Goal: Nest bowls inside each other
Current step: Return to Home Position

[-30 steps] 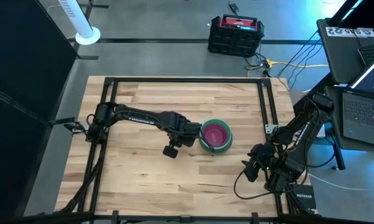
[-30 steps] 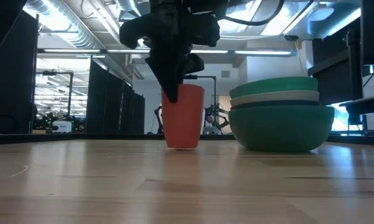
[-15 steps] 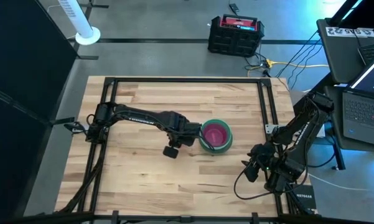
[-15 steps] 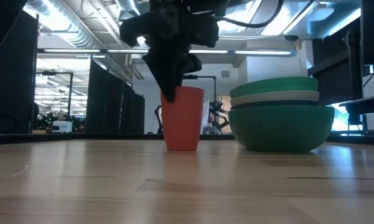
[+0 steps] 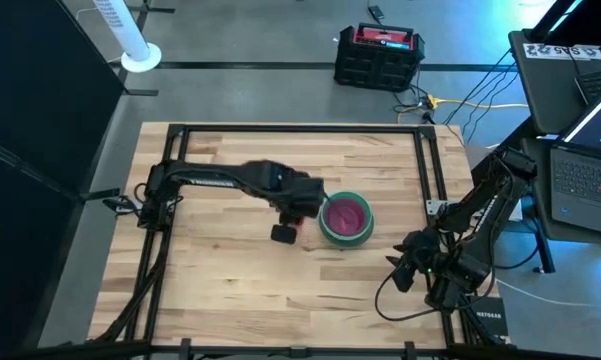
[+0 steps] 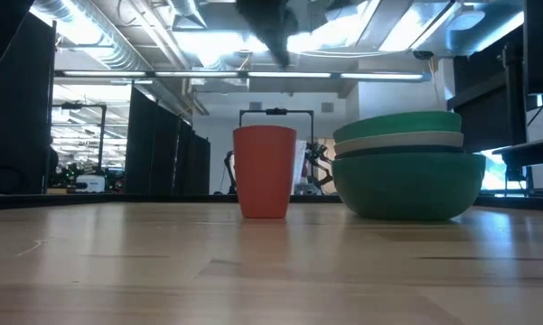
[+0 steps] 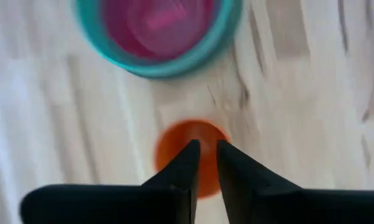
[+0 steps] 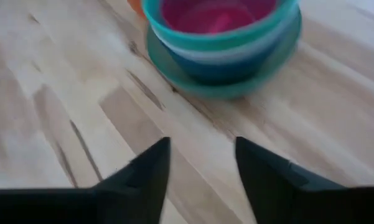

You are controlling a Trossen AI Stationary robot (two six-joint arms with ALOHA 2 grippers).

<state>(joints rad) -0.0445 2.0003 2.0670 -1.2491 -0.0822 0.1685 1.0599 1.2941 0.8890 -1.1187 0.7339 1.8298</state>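
The bowls [image 5: 346,218] stand nested in one stack near the table's middle. A large green one [image 6: 408,185] is at the bottom on the wood, dark teal, white and green rims show above it, and the pink bowl [image 8: 213,14] sits innermost. A red cup [image 6: 265,171] stands upright on its base just left of the stack. My left gripper [image 7: 208,152] hangs well above the cup [image 7: 174,144], pointing down, with a narrow gap between its fingers and nothing in it. My right gripper [image 8: 202,163] waits open at the table's near right, facing the stack.
A black metal frame [image 5: 420,170] borders the wooden table top. A red and black case [image 5: 378,57] and cables lie on the floor beyond the far edge. Laptops [image 5: 585,170] stand off the right side. Bare wood lies on the table's left and near sides.
My left gripper has gone straight up from the red cup's rim and now hangs clear above it. The cup has stayed upright in its place beside the bowls. The stack has kept still.
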